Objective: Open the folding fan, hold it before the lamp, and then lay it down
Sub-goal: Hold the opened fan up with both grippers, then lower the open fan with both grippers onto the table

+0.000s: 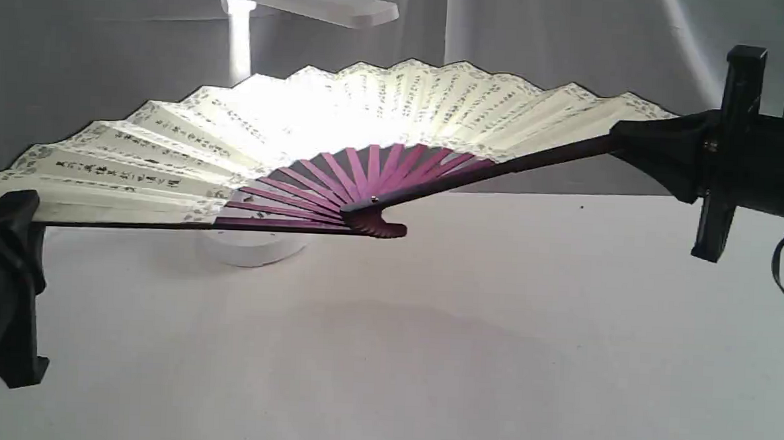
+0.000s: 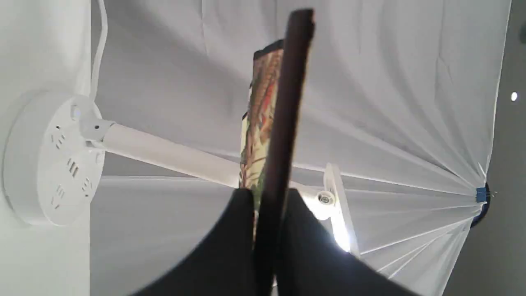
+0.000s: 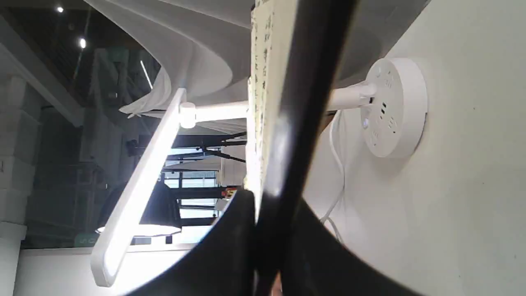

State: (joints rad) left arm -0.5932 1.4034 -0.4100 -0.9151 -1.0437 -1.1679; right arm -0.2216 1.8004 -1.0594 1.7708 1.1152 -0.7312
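The folding fan is spread wide in the air above the table, cream pleats with black calligraphy and maroon ribs meeting at the pivot. My left gripper is shut on its left guard. On the right guard my right gripper is shut. The lit white lamp stands right behind the fan; its glow shines through the paper. The fan hides most of the lamp's stem and part of its round base. Both wrist views show the base and the stem.
A white table lies under the fan, with a grey-white cloth backdrop behind the lamp. The lamp's white cord trails from the base.
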